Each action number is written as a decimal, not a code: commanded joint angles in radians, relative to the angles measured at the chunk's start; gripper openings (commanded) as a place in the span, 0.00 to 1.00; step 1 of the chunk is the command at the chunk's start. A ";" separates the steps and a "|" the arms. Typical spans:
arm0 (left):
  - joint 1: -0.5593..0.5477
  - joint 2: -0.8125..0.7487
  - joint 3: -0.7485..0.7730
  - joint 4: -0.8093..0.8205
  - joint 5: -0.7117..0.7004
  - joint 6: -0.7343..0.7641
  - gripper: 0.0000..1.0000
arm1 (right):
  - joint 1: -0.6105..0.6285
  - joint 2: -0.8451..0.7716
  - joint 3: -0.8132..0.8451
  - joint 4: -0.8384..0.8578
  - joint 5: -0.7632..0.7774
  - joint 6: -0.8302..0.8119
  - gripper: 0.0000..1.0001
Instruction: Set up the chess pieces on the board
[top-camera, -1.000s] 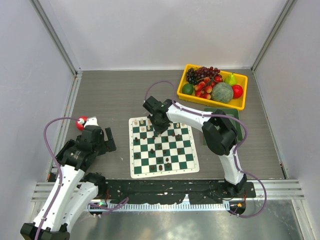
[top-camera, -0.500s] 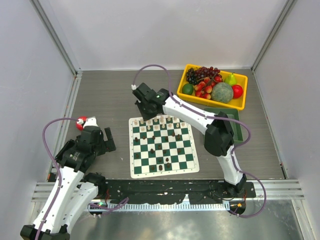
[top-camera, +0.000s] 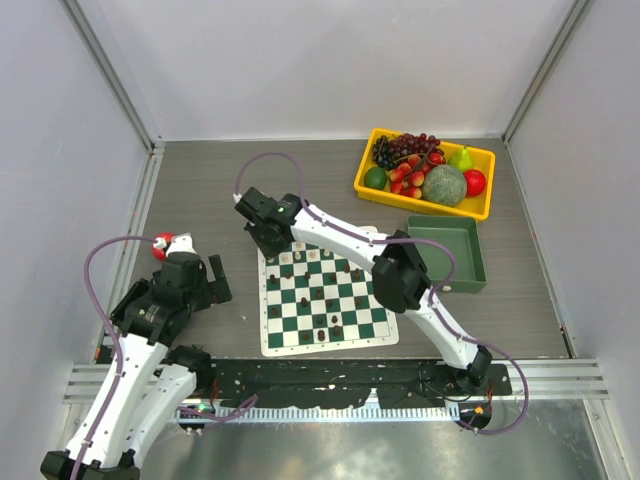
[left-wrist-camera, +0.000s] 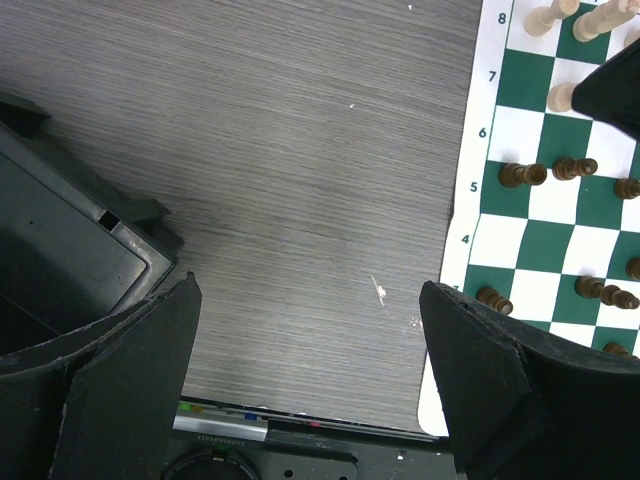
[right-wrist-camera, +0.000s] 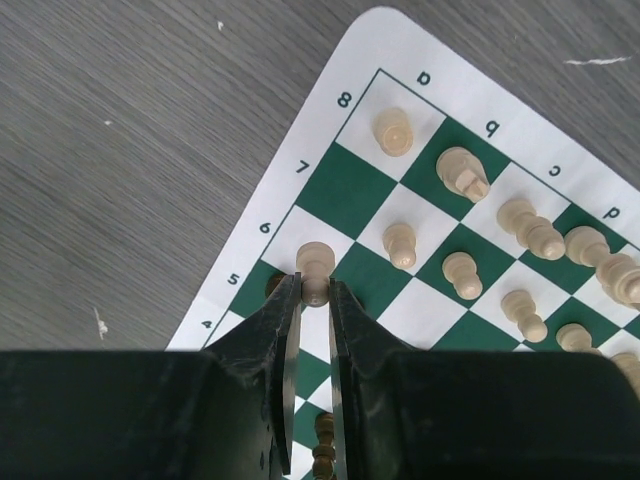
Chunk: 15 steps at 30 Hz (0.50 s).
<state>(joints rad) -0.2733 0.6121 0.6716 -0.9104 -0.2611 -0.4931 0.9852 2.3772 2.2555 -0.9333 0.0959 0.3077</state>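
Note:
The green and white board lies in the middle of the table. Cream pieces stand along its far rows and dark pieces lie scattered over the near rows. My right gripper is shut on a cream pawn and holds it over the board's far left corner, above the column a squares near rows 6 and 5; it also shows in the top view. My left gripper is open and empty over bare table left of the board; it also shows in the top view.
A yellow tray of fruit stands at the back right, with a plain green bin in front of it. A red ball lies by the left arm. Grey walls close the table on three sides.
My right arm has swung left from the board's far middle to its far left corner, uncovering the green bin. The left arm has not moved.

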 joint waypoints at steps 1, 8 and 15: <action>0.005 -0.006 -0.001 0.042 -0.001 0.001 0.99 | 0.000 0.007 0.056 -0.018 -0.001 -0.015 0.18; 0.005 -0.008 -0.001 0.044 0.000 0.002 0.99 | 0.001 0.053 0.075 -0.006 -0.001 -0.009 0.19; 0.005 -0.006 -0.001 0.042 0.002 0.004 0.99 | 0.000 0.093 0.102 -0.006 0.013 -0.005 0.19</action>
<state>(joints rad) -0.2733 0.6121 0.6704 -0.9092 -0.2611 -0.4931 0.9852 2.4596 2.3047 -0.9470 0.0929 0.3073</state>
